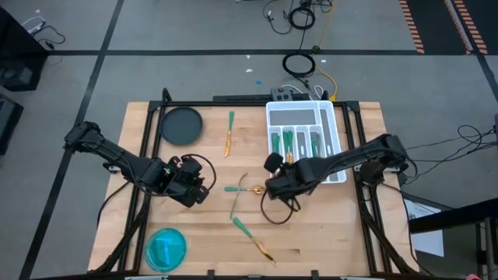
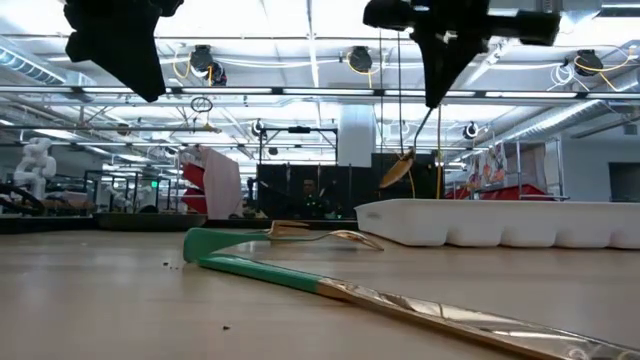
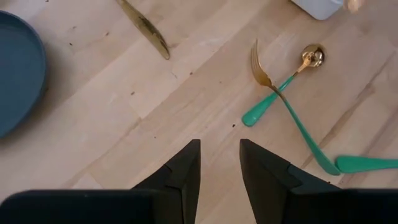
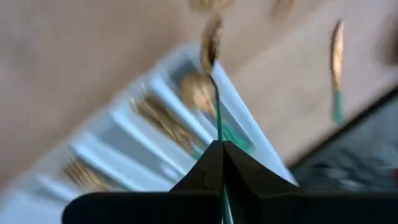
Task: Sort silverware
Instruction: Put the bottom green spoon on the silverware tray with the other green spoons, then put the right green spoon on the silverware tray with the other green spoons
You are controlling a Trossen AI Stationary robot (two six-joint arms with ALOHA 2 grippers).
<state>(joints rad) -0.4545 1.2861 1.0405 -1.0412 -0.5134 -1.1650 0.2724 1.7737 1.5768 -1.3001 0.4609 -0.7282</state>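
Note:
Silverware with gold heads and teal handles lies on the wooden table. A fork [image 3: 264, 73] and a spoon [image 3: 308, 57] cross at the middle [image 1: 243, 190], a knife [image 1: 229, 132] lies farther back, and another piece [image 1: 253, 237] lies near the front. More pieces lie in the white tray [image 1: 268, 124]. My right gripper [image 1: 278, 165] hangs beside the tray's near left corner, shut on a spoon [image 4: 211, 43]. My left gripper [image 3: 219, 158] hovers open left of the crossed pair, with nothing between its fingers. My right gripper pinches the spoon's slim teal handle [image 4: 219, 132] between its two fingers, which slant downward toward the tray. The handle runs along the fingers and out past their tips. The gold bowl [image 2: 398, 168] hangs lowest, tilted, clear of the table.
A dark round plate [image 1: 180, 124] sits at the far left of the table and a blue bowl [image 1: 166, 247] at the near left corner. The tray [image 2: 500, 225] stands at the far right. Bare wood lies along the near right.

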